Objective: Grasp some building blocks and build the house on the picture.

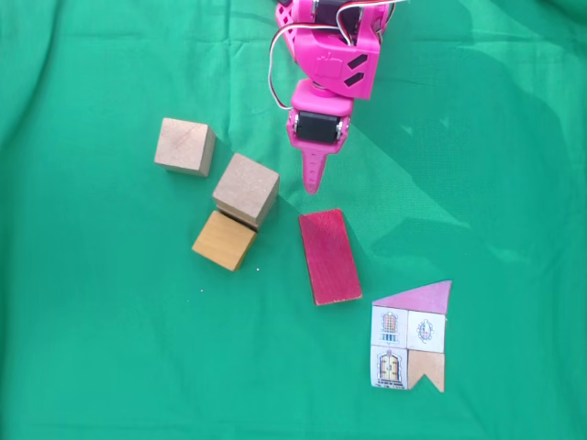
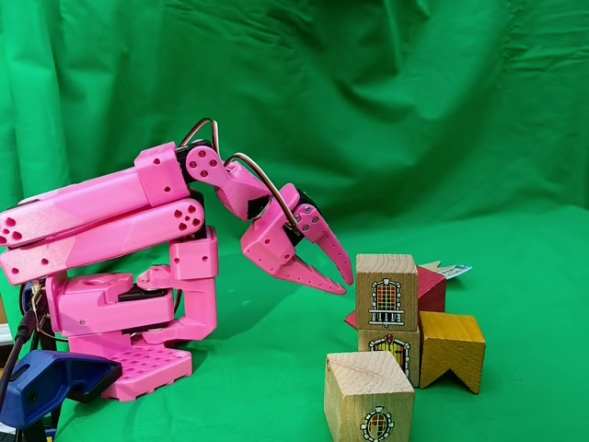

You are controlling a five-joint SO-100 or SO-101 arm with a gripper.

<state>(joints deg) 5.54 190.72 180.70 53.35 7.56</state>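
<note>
One dark-red wedge-shaped wooden block point(image 1: 329, 256) lies just beyond the pink gripper point(image 1: 312, 181) tip — long axis toward the cloth's near edge; fingers slightly parted, empty.

No words, numbers or brand marks can be read anywhere. The only printed signs are small pictures: windows and a door on the white squares of the paper house point(image 1: 412, 336), and in the side fixed view a barred window on the upper pale cube point(image 2: 386, 292), a door on the cube below point(image 2: 390, 354), a round emblem on the nearest cube point(image 2: 369, 399).
</note>
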